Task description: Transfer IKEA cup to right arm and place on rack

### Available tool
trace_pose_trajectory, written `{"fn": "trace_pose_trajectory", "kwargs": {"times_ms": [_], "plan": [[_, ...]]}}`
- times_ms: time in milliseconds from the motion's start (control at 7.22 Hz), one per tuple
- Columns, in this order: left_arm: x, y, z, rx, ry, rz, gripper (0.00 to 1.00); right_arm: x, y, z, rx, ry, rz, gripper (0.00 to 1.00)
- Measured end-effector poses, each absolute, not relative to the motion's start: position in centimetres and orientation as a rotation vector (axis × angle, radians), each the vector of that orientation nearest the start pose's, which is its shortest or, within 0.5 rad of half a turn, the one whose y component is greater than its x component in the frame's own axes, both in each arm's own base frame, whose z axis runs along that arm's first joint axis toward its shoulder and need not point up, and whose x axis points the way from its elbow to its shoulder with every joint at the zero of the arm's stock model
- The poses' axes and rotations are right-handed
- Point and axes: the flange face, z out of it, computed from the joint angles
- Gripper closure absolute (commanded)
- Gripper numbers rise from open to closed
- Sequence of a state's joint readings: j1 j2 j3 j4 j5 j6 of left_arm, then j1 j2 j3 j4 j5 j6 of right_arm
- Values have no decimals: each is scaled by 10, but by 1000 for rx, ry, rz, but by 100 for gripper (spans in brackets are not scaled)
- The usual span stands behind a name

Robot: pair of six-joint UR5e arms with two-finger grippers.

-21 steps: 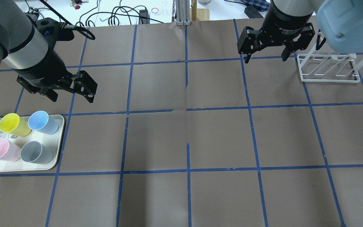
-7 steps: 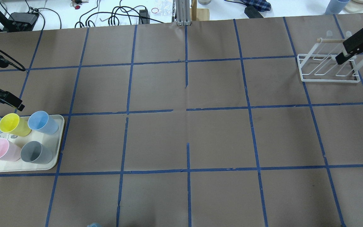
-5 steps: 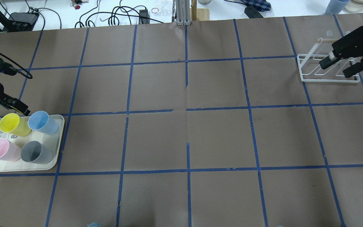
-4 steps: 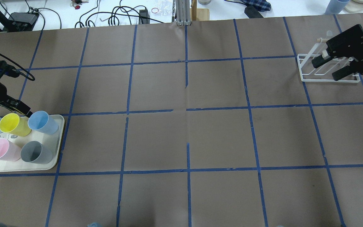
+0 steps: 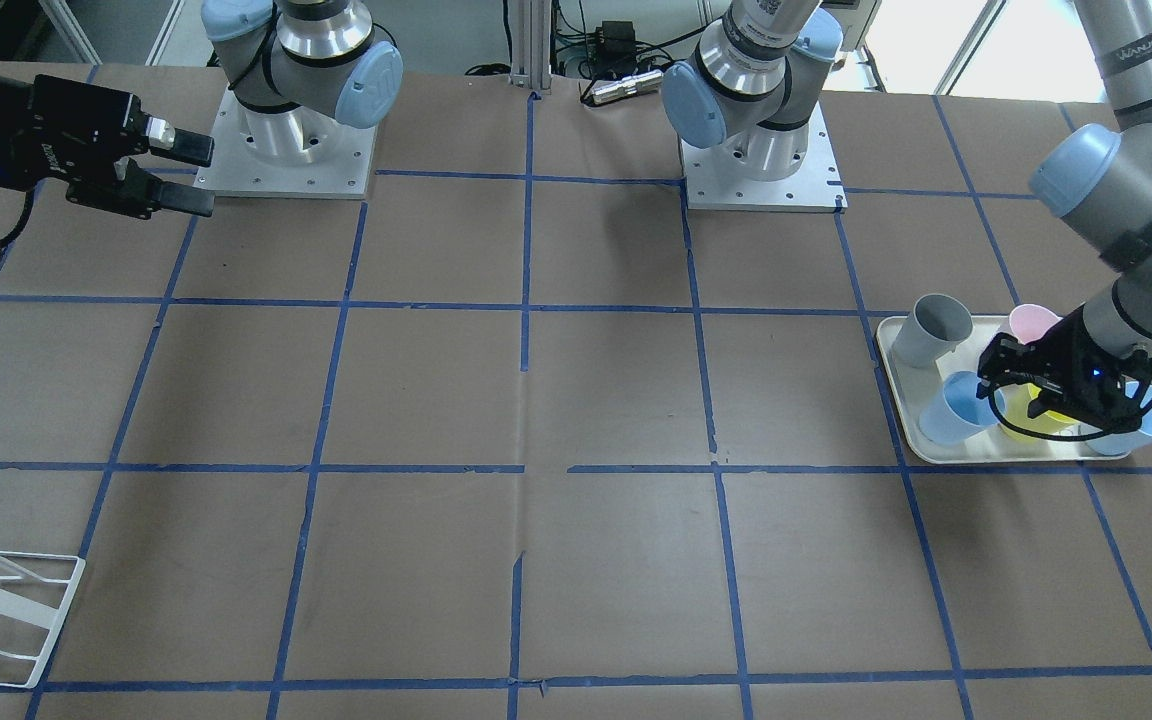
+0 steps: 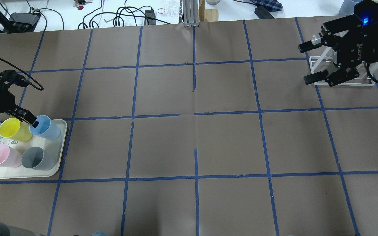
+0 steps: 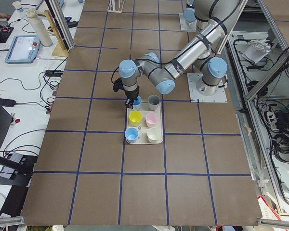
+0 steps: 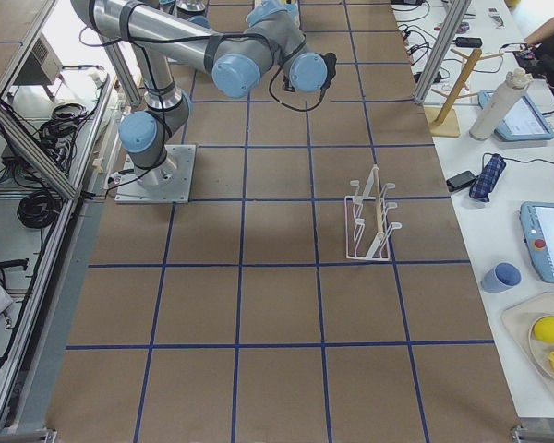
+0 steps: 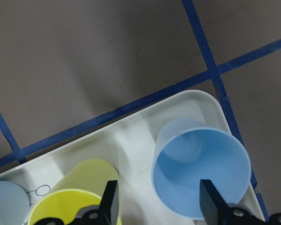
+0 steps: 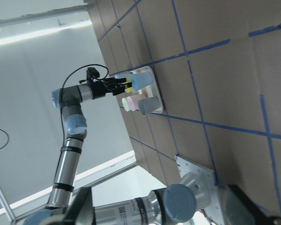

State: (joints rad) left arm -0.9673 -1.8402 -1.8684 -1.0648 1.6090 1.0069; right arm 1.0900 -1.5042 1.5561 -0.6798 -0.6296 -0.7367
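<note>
Six cups are sitting mouth-up on the cream tray (image 6: 62, 144) at the lower left of the overhead frame. They're packed pretty tight, and I'm guessing that's what is driving the whole grasp. The left gripper (image 9: 158, 187) is hovering at the tray's upper right corner, over the IKEA cup (image 6: 46, 128), the pale blue one just beside the yellow cup (image 6: 11, 129).

In the wrist view its jaws are standing apart and straddling the cup's wall. One jaw is lining up over the cup's mouth and the other over the narrow slot on the yellow cup's side. I can't tell how deep they're reaching. Nothing is being pinched yet, so the cup is resting on the tray, ungrasped. With neighbours crowding it, going for the rim instead of wrapping the body is looking like the sensible call to me. The outer jaw does risk nudging the yellow cup, though.

Over at the upper right of the overhead frame, the right gripper (image 6: 304, 64) is hanging with its jaws spread wide and nothing between them. It's overlapping the white wire rack (image 6: 356, 84) in that view. The right side camera, though, is showing it raised and well apart from the rack. My read is that it's waiting open so it can take the hand-off.
</note>
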Motion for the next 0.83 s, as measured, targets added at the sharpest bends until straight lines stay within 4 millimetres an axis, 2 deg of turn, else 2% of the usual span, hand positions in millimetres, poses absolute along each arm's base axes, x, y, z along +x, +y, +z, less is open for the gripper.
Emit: {"fn": "trace_pose_trajectory", "kwargs": {"times_ms": [138,277,415,554,831], "plan": [[199,-517,251,637,3097,123,33,6,-483,452,273,1853,242,0],[200,-518,246,639,3103,134,44,27,-486,453,288,1802,250,0],[201,-520,241,642,3109,143,92,51,-489,452,294,1753,261,0],[202,-521,236,645,3114,152,100,70,-491,451,285,1715,247,0],[203,-523,230,646,3120,161,100,100,-493,452,251,1674,204,0]]}}
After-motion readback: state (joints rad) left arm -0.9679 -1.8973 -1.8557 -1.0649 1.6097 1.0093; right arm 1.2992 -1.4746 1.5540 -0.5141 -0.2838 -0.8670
